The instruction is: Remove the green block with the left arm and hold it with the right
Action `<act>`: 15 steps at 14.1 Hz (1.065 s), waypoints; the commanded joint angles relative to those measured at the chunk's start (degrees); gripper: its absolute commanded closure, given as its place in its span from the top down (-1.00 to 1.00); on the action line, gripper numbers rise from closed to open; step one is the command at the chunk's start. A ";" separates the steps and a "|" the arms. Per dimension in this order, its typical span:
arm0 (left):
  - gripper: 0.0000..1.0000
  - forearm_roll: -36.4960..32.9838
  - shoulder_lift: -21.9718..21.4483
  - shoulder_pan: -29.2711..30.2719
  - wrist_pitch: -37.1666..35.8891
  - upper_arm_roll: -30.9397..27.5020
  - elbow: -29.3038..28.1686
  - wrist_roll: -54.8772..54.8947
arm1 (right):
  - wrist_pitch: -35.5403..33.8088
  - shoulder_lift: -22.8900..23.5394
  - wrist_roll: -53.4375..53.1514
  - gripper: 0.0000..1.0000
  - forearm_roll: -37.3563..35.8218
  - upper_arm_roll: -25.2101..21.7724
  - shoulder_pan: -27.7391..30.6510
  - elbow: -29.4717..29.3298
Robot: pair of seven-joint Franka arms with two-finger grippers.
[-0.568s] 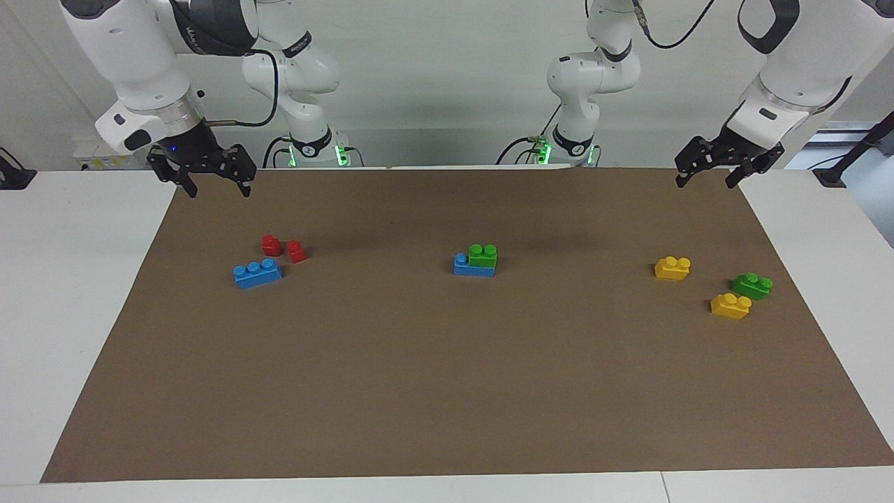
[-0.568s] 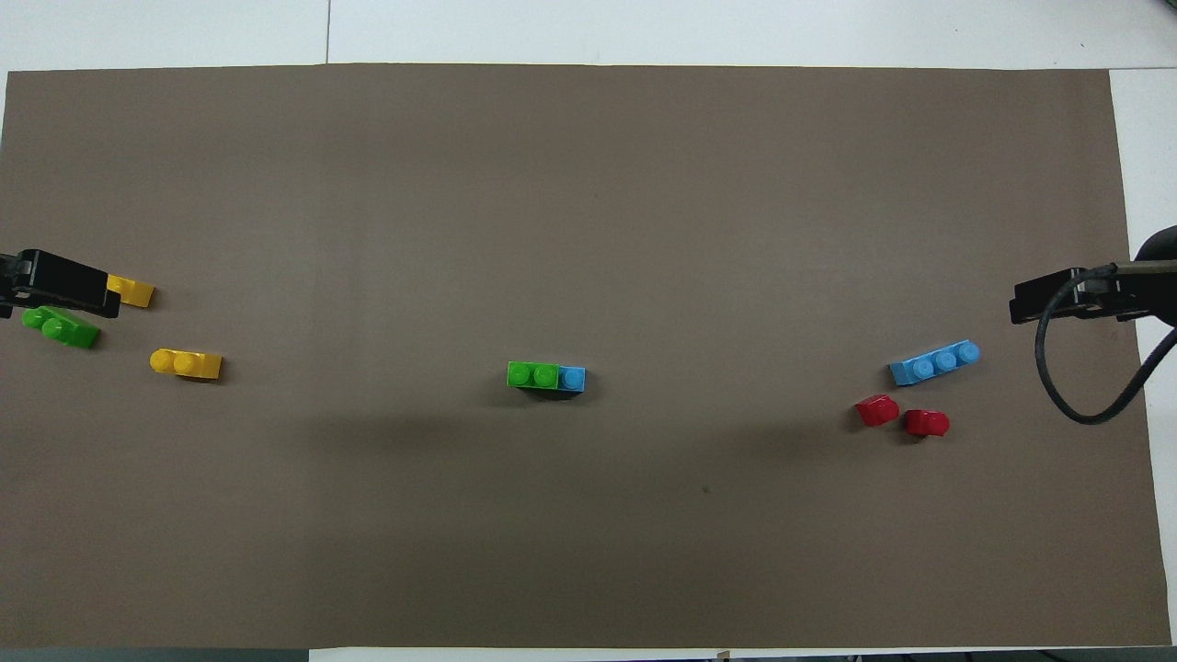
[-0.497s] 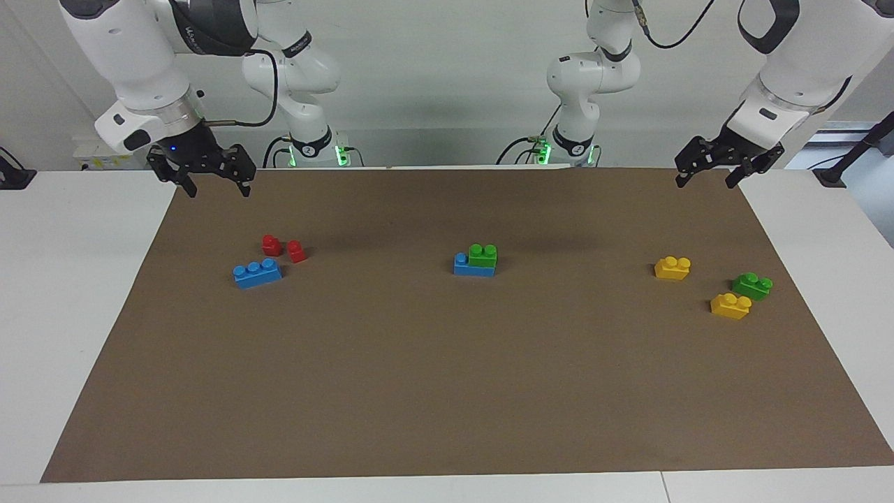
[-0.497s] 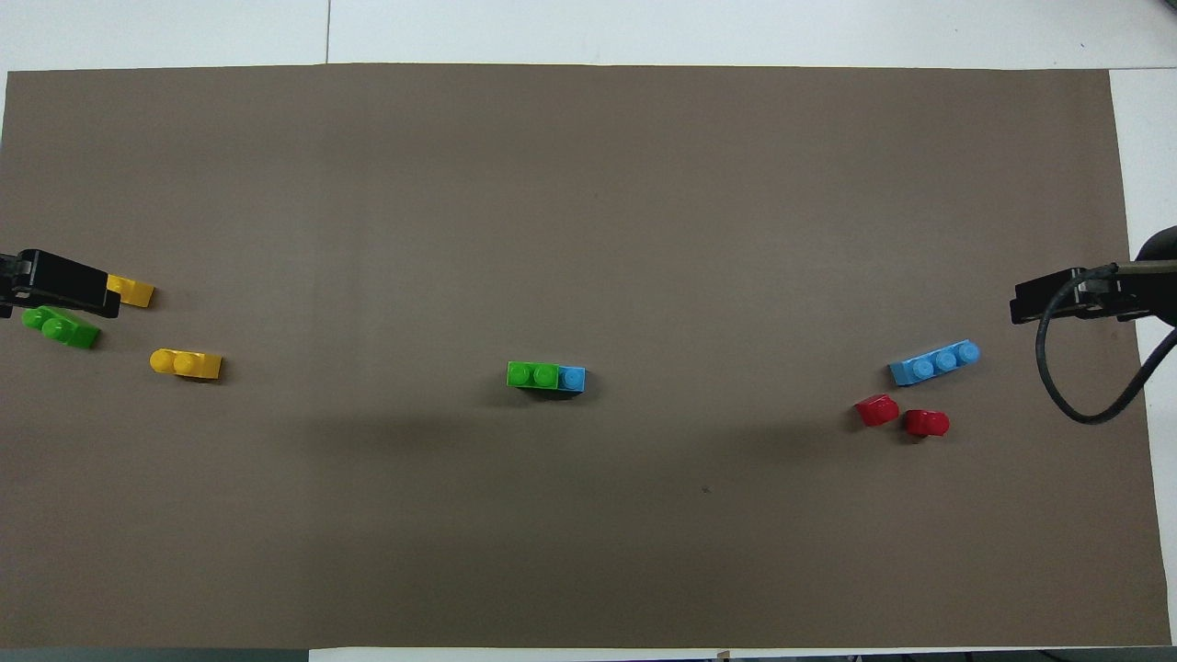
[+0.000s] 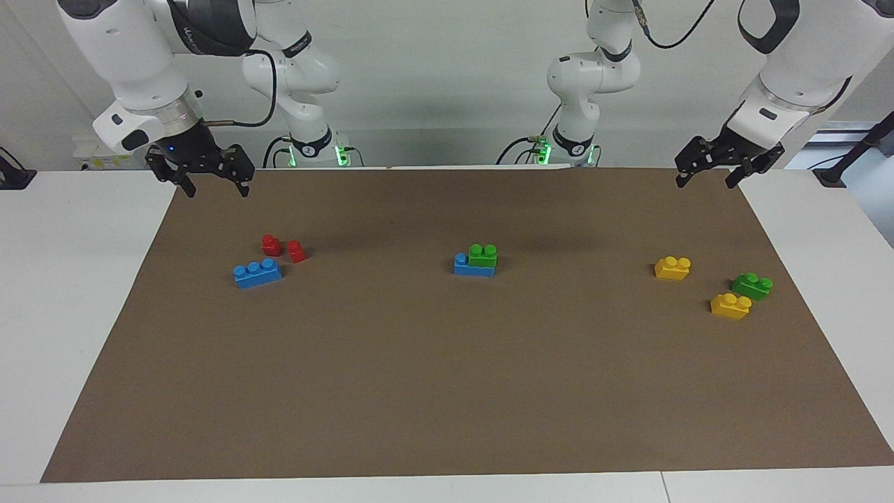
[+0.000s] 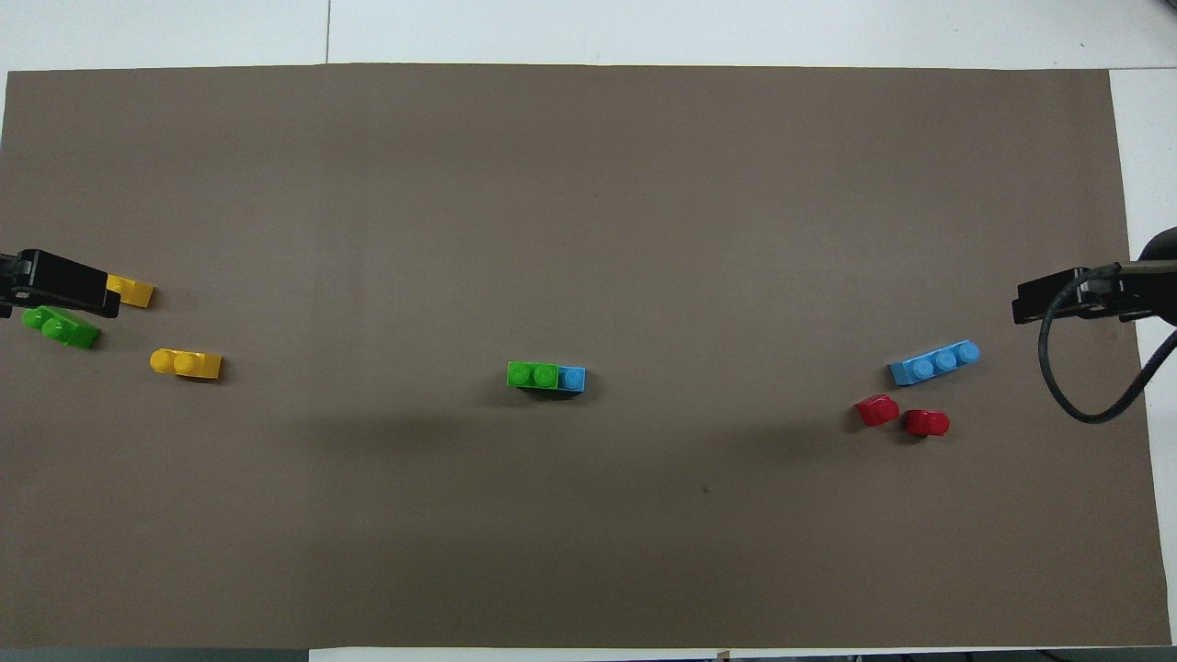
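Left hand open, green block well apart

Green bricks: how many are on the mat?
2. One green brick sits on a blue brick at mid-mat; the other green brick lies beside two yellow bricks toward the left arm's end.

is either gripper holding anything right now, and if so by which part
Nothing is held. The left gripper and the right gripper both hang open and empty over the mat's left and right ends. The green block sits untouched on a blue block.
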State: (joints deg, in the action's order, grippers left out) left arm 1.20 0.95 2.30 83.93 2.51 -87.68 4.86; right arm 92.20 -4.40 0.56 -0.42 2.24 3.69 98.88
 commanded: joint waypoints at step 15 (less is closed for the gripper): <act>1.00 0.38 -5.42 -2.81 2.90 1.18 -9.69 -23.62 | 9.04 -0.70 -74.35 1.00 12.71 0.57 -11.15 7.28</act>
State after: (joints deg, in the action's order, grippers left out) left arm 1.23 -0.89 2.13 84.14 3.97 -92.31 -11.60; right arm 98.54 -4.41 -66.16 9.40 2.85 -6.37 103.60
